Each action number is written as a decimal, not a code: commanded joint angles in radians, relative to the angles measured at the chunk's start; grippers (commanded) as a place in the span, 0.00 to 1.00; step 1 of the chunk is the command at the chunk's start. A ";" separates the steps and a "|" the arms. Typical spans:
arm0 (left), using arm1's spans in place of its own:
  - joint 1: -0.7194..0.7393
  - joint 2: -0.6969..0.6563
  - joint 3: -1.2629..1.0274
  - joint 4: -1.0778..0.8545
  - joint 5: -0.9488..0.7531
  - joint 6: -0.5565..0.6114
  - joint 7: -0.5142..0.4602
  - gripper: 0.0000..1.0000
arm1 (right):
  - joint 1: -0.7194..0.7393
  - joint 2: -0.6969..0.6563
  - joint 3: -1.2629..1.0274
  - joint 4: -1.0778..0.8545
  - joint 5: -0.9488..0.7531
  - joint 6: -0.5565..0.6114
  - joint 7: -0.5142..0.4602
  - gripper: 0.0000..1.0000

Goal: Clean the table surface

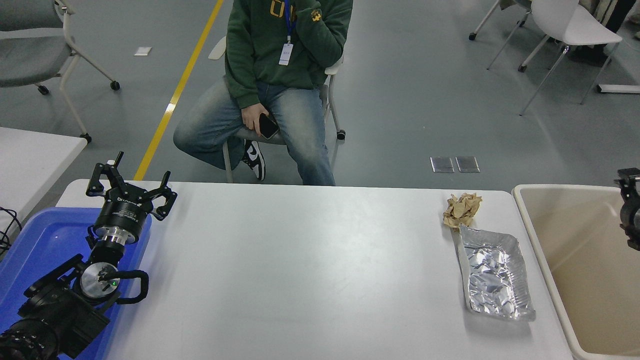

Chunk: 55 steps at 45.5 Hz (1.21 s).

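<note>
Sitting with trash at the right end of the counter

The white counter surface (300, 270) fills the middle of the head view, its far edge running below the seated person. Most of it is bare. Near its far right corner lies a crumpled ball of brown paper (462, 209), and just in front of that, touching or nearly touching it, rests a crinkled aluminium foil tray (495, 274) with a pale strip along its left side (what the strip is cannot be told).

Beside the counter's right edge stands a beige plastic bin (550, 280), open at the top. The right claw (629, 207) shows only as a black piece at the picture's right edge, above the bin's far rim; whether it is spread or closed cannot be told, and nothing is seen in it.

The left claw (131, 186) hangs over the counter's far left corner with its black fingers (98, 181) spread wide apart and nothing between them. Its arm comes in from the lower left corner, passing over a blue plastic tray (35, 240) that sits at the counter's left end.

Beyond the counter a person (280, 90) in a green hoodie and jeans sits on a chair, one hand (251, 119) holding a dark phone on the thigh. A smaller white table (30, 160) shows at the left edge.
</note>
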 commanded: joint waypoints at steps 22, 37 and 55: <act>0.001 0.000 0.000 -0.001 0.000 0.000 0.000 1.00 | 0.021 -0.238 0.446 0.527 -0.250 0.221 0.217 1.00; 0.001 0.000 0.000 -0.001 0.002 0.000 0.002 1.00 | 0.020 -0.283 0.520 0.731 -0.299 0.212 0.219 1.00; 0.001 0.000 0.000 -0.001 0.002 0.000 0.002 1.00 | -0.068 -0.255 0.515 0.917 -0.384 0.137 0.245 1.00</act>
